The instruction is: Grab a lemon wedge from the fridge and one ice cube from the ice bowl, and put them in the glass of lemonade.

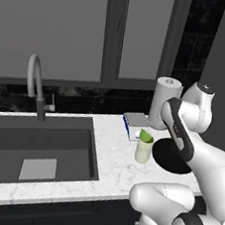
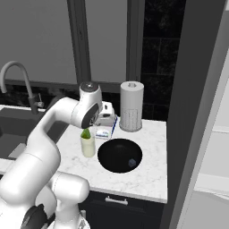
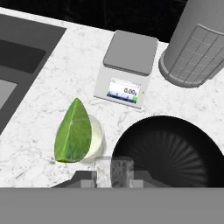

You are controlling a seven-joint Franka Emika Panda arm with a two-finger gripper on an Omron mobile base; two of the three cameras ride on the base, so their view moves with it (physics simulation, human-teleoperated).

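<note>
Scale point(image 3: 127, 70) display reads 0.00; gripper point(image 3: 114, 174) clamps ice cube point(image 3: 120, 170) beside lemonade glass point(image 3: 97, 139)

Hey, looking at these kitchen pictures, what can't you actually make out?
- Shallow glossy black bowl: left base view, right part behind the white arm.
- Small clear tumbler of lemonade: hand view, liquid covered by the green lemon wedge.
- Pale fridge shelves: right base view, cut off by the right edge.
- Small clear ice cube in the gripper: hand view, lower part cut off below.
</note>
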